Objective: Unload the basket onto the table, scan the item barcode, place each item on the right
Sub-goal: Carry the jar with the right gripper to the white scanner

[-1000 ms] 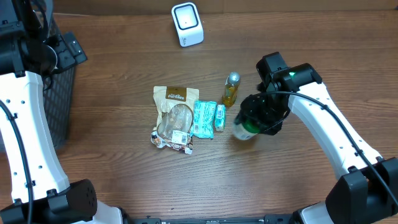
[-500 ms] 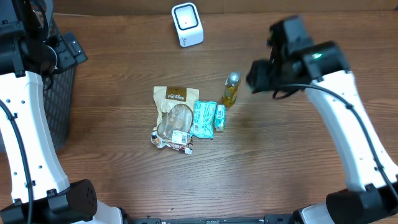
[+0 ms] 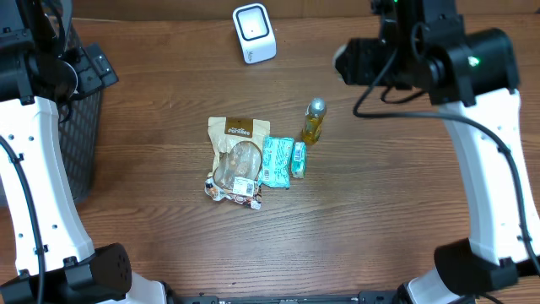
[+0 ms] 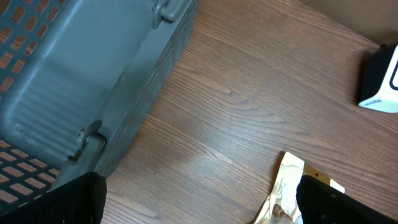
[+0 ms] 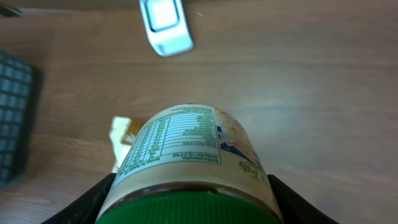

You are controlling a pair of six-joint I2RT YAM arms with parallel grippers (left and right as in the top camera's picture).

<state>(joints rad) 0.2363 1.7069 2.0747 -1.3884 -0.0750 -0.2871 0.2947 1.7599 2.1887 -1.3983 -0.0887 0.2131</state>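
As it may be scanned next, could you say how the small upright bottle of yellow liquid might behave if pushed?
The small bottle looks narrow and stands upright, so a sideways push would probably tip it. Its body seems round, so once down it might roll.

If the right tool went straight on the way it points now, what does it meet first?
The right tool is shut on the jar, so the jar leads. Beyond it, probably bare table; the scanner lies further ahead and slightly left, likely missed. Depth is unclear.
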